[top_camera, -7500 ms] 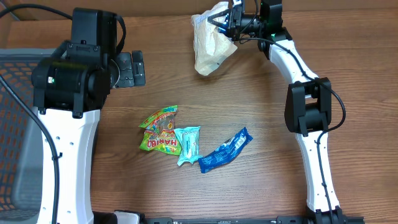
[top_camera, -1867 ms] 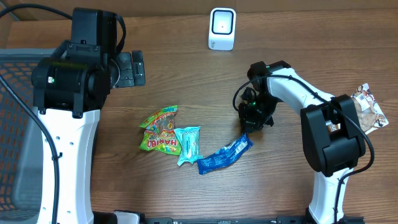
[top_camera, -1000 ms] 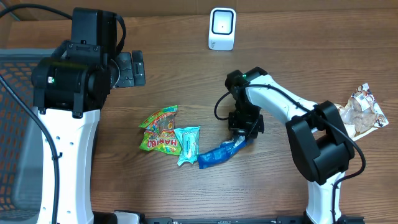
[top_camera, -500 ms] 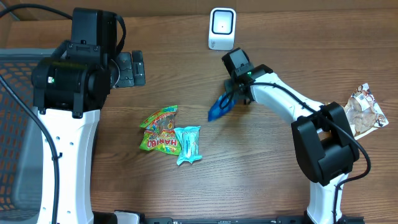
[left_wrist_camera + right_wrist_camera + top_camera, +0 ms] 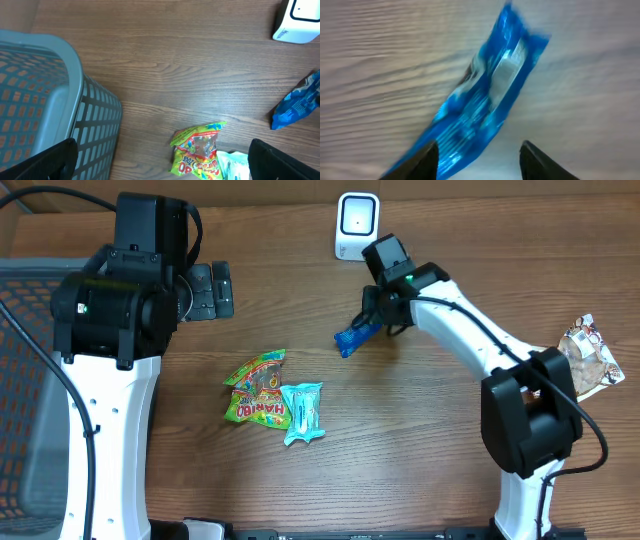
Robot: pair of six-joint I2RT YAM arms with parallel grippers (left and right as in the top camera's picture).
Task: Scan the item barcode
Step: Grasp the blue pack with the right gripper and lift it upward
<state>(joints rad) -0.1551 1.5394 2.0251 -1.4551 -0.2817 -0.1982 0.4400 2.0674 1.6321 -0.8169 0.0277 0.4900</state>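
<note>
Right tool [image 5: 480, 150] has its fingers parted, and the blue packet [image 5: 490, 100] lies slanted between them, its lower end close to the left finger [image 5: 427, 160], with bare counter [image 5: 580, 75] showing beside the other. Whether the tool has any hold on the packet cannot be told; the wrist picture is blurred. From overhead the packet sits just below the tool, near the white scanner [image 5: 357, 225] at the counter's far edge, a relation the right wrist camera does not show. Left tool [image 5: 212, 290] is spread wide with nothing in it, well apart from the packet.

Only the overhead view shows the crumpled snack bag [image 5: 585, 358] at the right edge. The left wrist camera gives the grey basket [image 5: 95, 115] up close, standing to the left of the counter; what shows of its inside is gridded wall. The same view takes in the Haribo bag [image 5: 197, 152] and a corner of the teal packet [image 5: 235, 167], which lie touching mid-counter.
</note>
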